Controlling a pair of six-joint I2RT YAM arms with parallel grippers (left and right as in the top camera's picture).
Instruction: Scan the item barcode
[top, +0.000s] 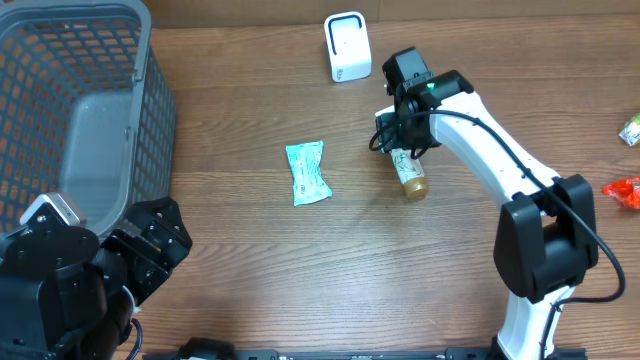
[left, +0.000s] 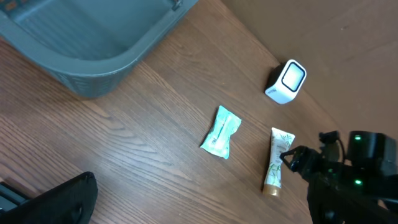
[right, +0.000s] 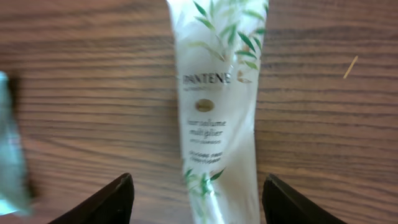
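Seen from overhead, the flat packet (top: 307, 172) lies near the middle of the desk (top: 250, 270). At its 3 o'clock, apart from it, the tube (top: 411, 180) lies on the desk, running roughly from 12 to 6. My right tool (top: 402, 138) hangs over the tube's 12 o'clock end, one finger on either side and neither touching. The scanner (top: 347, 46) stands at the tube's 11 o'clock, near the far edge. The basket (top: 60, 60) fills the 10 o'clock corner, with my left tool (top: 145, 245) at 8 o'clock, by the basket's near corner. At the 3 o'clock edge, well apart from the rest, lies a small pack (top: 630, 130), with a second pack (top: 622, 190) at its 6 o'clock.
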